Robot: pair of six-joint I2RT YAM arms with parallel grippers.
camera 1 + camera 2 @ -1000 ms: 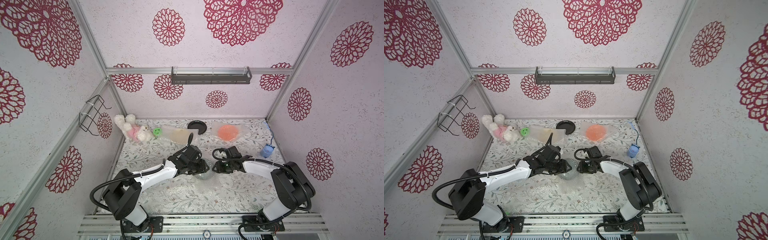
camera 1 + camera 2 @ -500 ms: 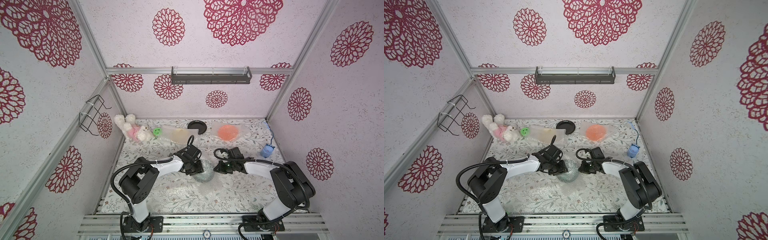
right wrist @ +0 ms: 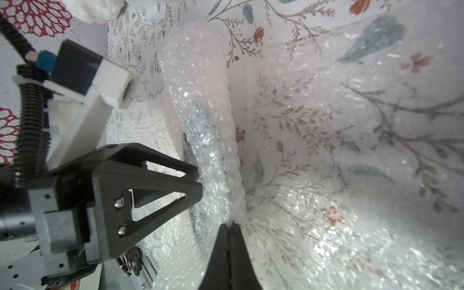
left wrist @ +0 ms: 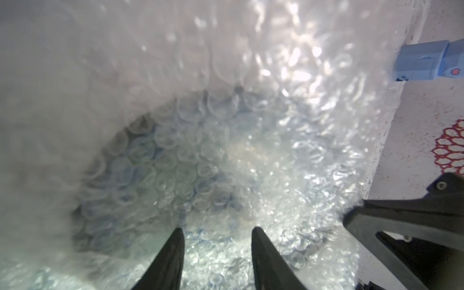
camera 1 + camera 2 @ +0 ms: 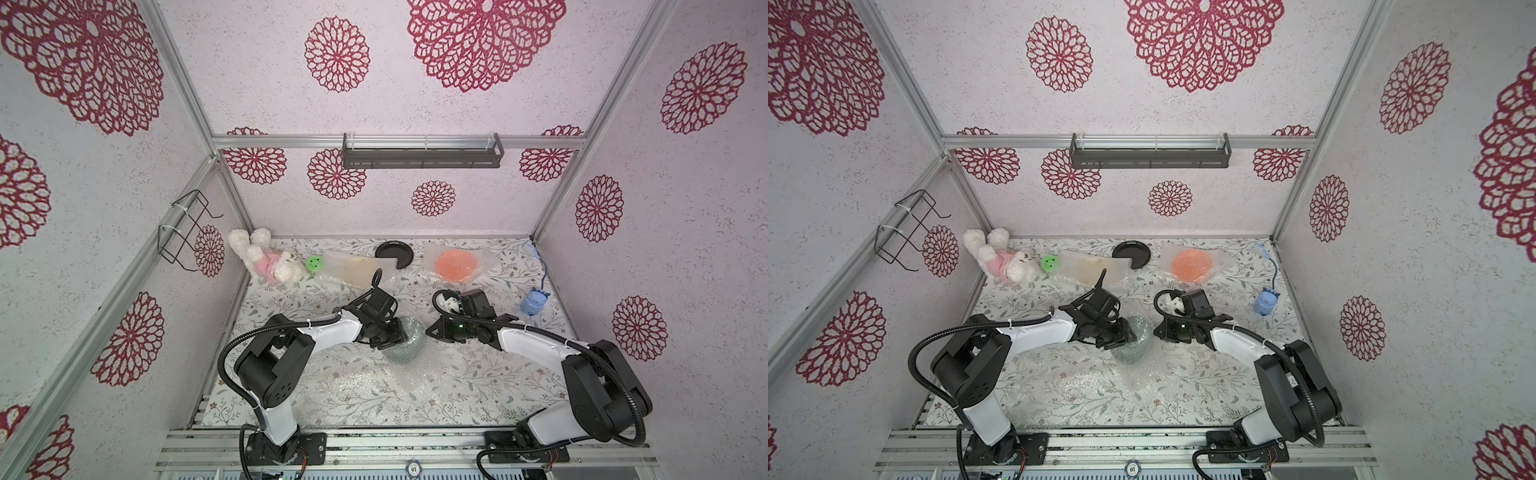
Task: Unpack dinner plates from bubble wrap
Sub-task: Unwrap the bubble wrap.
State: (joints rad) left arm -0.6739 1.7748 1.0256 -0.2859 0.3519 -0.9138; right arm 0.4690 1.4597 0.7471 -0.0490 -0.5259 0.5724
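In both top views a blue-green dinner plate (image 5: 406, 345) lies mid-table, wrapped in bubble wrap (image 5: 419, 374) that spreads toward the front edge. My left gripper (image 4: 217, 229) is open. Its fingers (image 4: 170, 256) stand apart against the wrap over the plate's face. My right gripper (image 3: 229, 223) is shut on a fold of the bubble wrap (image 3: 326, 150) beside the plate's rim, and the sheet stretches away from it. At the back lie a wrapped orange plate (image 5: 456, 265), a wrapped cream plate (image 5: 357, 271) and a bare black plate (image 5: 392, 251).
A plush bunny (image 5: 266, 262) and a green smiley disc (image 5: 315, 262) lie at the back left. A small blue toy on a cord (image 5: 534, 301) sits by the right wall. A wire rack (image 5: 187, 230) hangs on the left wall and a dark shelf (image 5: 422, 151) on the back wall.
My right gripper has closed on the bubble wrap. My left arm has swung its elbow up and back while its gripper stayed at the wrapped plate.
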